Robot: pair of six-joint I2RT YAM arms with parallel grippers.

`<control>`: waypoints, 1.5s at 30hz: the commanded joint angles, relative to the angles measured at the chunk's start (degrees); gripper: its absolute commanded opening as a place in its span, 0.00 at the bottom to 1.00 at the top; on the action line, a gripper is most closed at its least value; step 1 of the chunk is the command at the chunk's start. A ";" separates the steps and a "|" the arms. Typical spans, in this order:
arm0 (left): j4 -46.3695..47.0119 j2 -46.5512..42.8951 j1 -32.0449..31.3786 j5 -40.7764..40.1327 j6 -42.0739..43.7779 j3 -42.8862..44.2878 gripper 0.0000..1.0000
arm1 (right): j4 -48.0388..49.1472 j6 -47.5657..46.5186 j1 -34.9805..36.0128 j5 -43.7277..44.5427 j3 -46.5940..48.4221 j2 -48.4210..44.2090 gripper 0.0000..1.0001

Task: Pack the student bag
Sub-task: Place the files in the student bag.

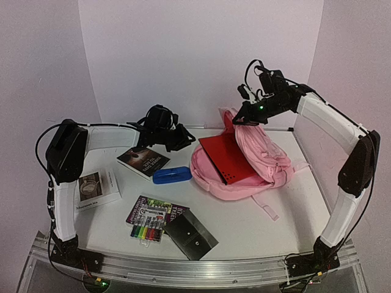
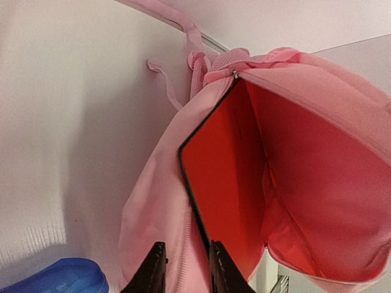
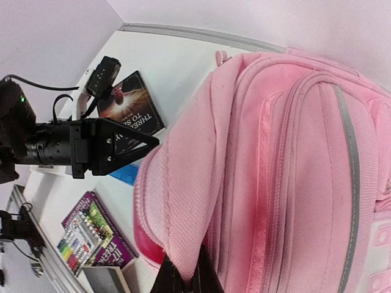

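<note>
We see the red folder (image 1: pixel 227 155) partly inside the student bag (image 1: pixel 272 160), which lies right of centre on the bench (image 1: pixel 287 213). Our right pincer (image 1: pixel 245 117) clamps its lifted flap. Our left pincer (image 2: pixel 185 271) stands slightly parted and empty. A book (image 1: pixel 143 162), markers (image 1: pixel 146 229) and a blue case (image 1: pixel 172 175) remain outside.

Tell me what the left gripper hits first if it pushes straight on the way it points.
Most likely the pink bag, at its open mouth right beside the edge of the red folder; the left gripper points at that seam, though depth is hard to judge.
</note>
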 commanded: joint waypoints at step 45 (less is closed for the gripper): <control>29.92 20.08 -4.04 19.29 -27.50 5.02 0.29 | 7.44 9.62 -0.51 -12.79 8.65 6.92 0.00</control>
